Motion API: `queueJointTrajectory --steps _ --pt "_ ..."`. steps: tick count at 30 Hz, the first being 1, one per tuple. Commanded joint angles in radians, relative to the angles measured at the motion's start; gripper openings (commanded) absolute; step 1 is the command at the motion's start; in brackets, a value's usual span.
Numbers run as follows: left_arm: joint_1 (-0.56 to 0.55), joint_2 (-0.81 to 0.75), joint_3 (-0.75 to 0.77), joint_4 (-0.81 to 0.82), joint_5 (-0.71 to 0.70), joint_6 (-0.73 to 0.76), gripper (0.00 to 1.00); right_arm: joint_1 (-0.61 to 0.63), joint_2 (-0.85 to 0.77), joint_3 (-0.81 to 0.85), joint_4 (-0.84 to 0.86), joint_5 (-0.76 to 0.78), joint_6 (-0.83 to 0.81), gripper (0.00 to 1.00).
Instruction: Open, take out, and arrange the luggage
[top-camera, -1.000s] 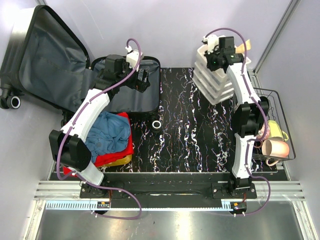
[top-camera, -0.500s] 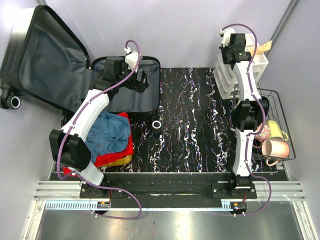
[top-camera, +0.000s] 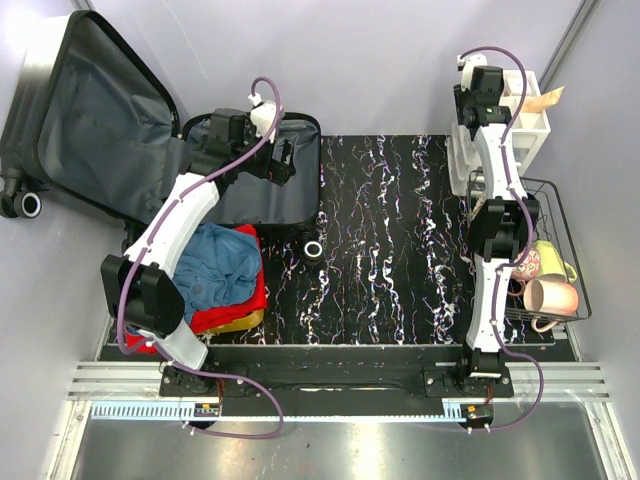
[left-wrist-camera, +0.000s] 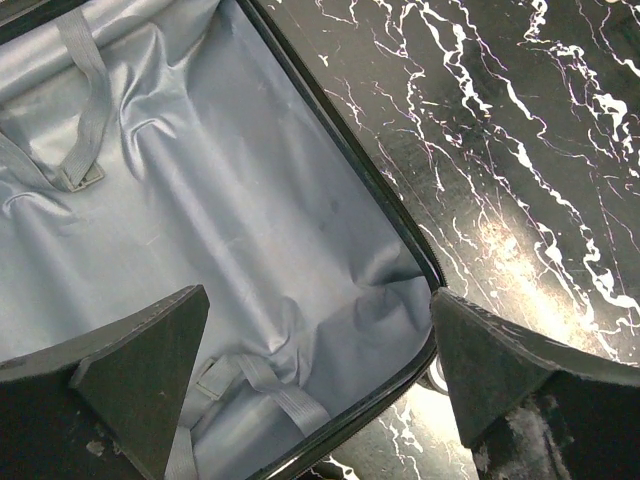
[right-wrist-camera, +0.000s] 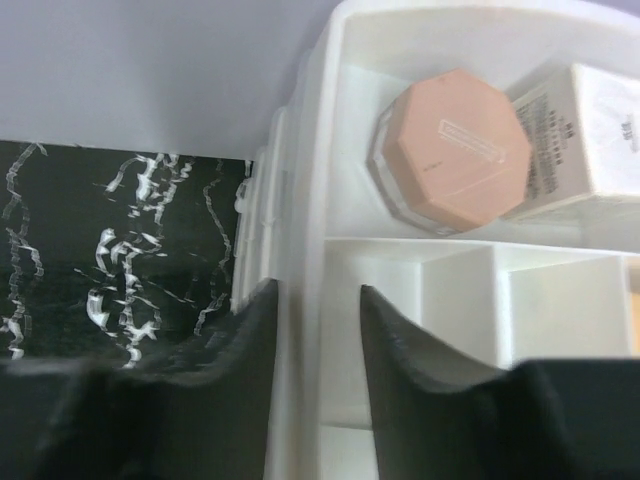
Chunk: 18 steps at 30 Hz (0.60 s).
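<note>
Moved since earlier: right hand (right-wrist-camera: 315, 290) and the white compartmented plastic organizer (right-wrist-camera: 420, 245) have gone from the counter's far middle-right to its far right corner; the left arm has not changed place.
Right hand: fingers slightly parted, one on each side of the organizer's side wall, with a sliver of space showing beside one finger.
Organizer contents: a jar with a peach octagonal lid (right-wrist-camera: 455, 150) and a white printed carton (right-wrist-camera: 590, 135) touch each other in one compartment; the compartment nearer the hand shows nothing inside.
Left hand (left-wrist-camera: 318, 295): fingers spread wide, holding nothing, hanging over the grey lining.
Luggage: small black hard-shell luggage (top-camera: 95, 120) lies open at the far left, base shell on the black white-veined marble counter (top-camera: 390, 230), lid tipped back past the counter's left edge; grey straps lie loose on the lining.
Beside the luggage: crumpled blue cloth (top-camera: 225, 270) over something red and yellow, just nearside of the base shell; a luggage wheel at the shell's near right corner.
Right edge: black wire basket (top-camera: 575, 250) holding a pink mug (top-camera: 552, 297) and a yellow-green mug (top-camera: 555, 262).
</note>
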Motion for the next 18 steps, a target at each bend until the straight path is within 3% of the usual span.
queueJointTrajectory --steps 1,6,13,18 --pt "0.017 0.028 0.105 -0.061 0.008 0.010 0.99 -0.021 -0.085 0.032 0.037 -0.001 -0.010 0.55" --pt "0.028 0.018 0.148 -0.072 0.036 0.013 0.99 -0.021 -0.197 -0.024 0.033 -0.099 0.024 0.81" --pt "0.034 0.042 0.241 -0.168 0.034 -0.007 0.99 -0.018 -0.362 -0.181 0.037 -0.325 0.086 0.91" --pt "0.039 0.065 0.293 -0.234 -0.013 -0.039 0.99 -0.008 -0.502 -0.312 0.057 -0.517 0.171 0.91"
